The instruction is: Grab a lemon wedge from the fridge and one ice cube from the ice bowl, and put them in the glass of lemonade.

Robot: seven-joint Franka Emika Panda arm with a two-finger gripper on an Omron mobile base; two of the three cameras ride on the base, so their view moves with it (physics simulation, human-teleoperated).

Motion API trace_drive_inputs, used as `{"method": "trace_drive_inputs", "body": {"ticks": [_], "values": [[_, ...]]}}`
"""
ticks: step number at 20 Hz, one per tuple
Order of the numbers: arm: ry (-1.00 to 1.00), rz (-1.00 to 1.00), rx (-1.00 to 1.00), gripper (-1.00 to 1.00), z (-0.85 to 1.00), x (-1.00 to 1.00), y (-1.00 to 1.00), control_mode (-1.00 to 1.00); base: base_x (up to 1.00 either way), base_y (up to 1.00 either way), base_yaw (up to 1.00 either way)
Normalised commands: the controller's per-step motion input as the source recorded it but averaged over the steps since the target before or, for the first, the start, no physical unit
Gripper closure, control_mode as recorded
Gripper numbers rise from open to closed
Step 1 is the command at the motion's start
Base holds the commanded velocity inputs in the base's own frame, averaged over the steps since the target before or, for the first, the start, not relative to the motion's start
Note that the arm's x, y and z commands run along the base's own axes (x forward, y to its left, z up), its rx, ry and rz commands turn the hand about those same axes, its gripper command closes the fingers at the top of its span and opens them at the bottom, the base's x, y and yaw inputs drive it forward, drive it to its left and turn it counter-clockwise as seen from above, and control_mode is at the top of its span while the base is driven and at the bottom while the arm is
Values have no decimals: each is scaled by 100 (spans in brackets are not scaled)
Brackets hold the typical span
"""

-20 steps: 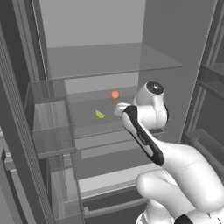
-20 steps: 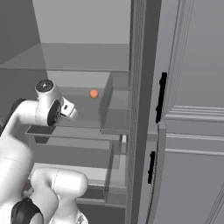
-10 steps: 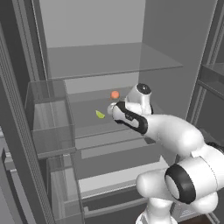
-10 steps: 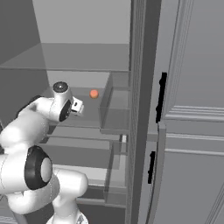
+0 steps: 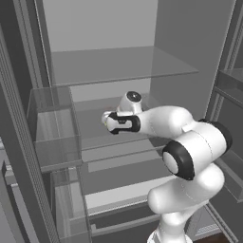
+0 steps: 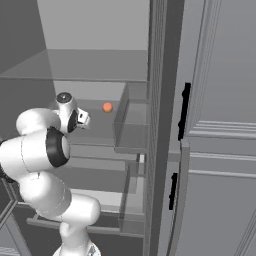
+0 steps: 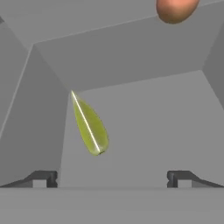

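The fridge [image 5: 123,66] stands open, and my arm reaches in over its middle glass shelf [image 6: 100,131]. A yellow-green lemon wedge [image 7: 90,126] lies on that shelf. In the hand view it is just ahead of my gripper [image 7: 112,177] and left of centre. The gripper is open, its fingertips [image 7: 42,178] wide apart with nothing between them. In the base views the gripper [image 5: 107,118] [image 6: 83,119] hovers low over the shelf. The ice bowl and the glass of lemonade are out of view.
A round orange fruit [image 6: 107,106] [image 7: 175,8] sits farther back on the same shelf. Clear door bins [image 5: 52,128] [image 6: 131,120] flank the opening. A pale panelled cabinet [image 6: 220,125] with black handles stands to the right. Another glass shelf [image 5: 118,64] lies above.
The arm has swung deeper into the fridge and its elbow now sits higher in the base views. The hand has moved left over the shelf and now covers the wedge and the orange fruit in the left base view.
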Motion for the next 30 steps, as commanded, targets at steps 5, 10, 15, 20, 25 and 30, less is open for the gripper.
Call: {"method": "trace_drive_inputs", "body": {"ticks": [5,10,15,20,25,30], "values": [[0,1,-2,-100,-33,14,8,-100,0,0,0],[0,4,-2,-100,-38,18,0,-100,0,0,0],[3,3,-9,-100,0,60,1,-100,0,0,0],[4,4,-12,-100,8,51,9,-100,0,0,0],[0,10,-5,-100,0,3,24,-100,0,0,0],[-6,10,0,-100,0,-14,3,-100,0,0,0]]}}
